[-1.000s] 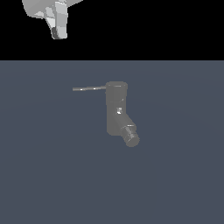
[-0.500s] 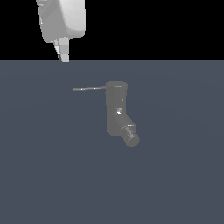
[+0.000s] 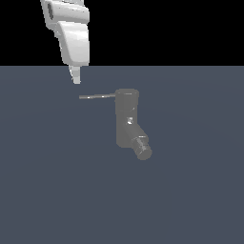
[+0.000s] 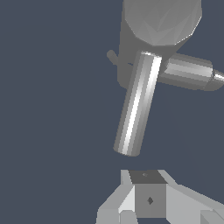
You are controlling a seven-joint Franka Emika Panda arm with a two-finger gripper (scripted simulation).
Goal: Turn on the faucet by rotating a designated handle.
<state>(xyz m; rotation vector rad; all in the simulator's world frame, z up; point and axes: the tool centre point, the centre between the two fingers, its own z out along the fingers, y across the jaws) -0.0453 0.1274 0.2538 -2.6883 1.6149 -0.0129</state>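
Note:
The faucet [image 3: 127, 121] is a dark grey upright cylinder on the floor, with a short angled spout [image 3: 141, 147] ending in a ringed nozzle. The handle [image 3: 97, 96] is a thin grey rod sticking from the faucet's top toward the exterior view's left. My white gripper [image 3: 76, 79] hangs just above and behind the rod's free end, apart from it, its fingers drawn together into one narrow tip. In the wrist view the handle [image 4: 136, 104] reaches from the faucet [image 4: 159, 22] toward my gripper [image 4: 144, 194], which is shut on nothing, with a small gap before the rod's end.
A flat dark blue-grey floor [image 3: 57, 190] stretches around the faucet, with a black background above it. The spout [image 4: 189, 72] juts sideways from the body in the wrist view. Nothing else stands in the scene.
My gripper has come down and slightly toward the exterior view's right, closing in on the handle's free end. The faucet and handle have not moved.

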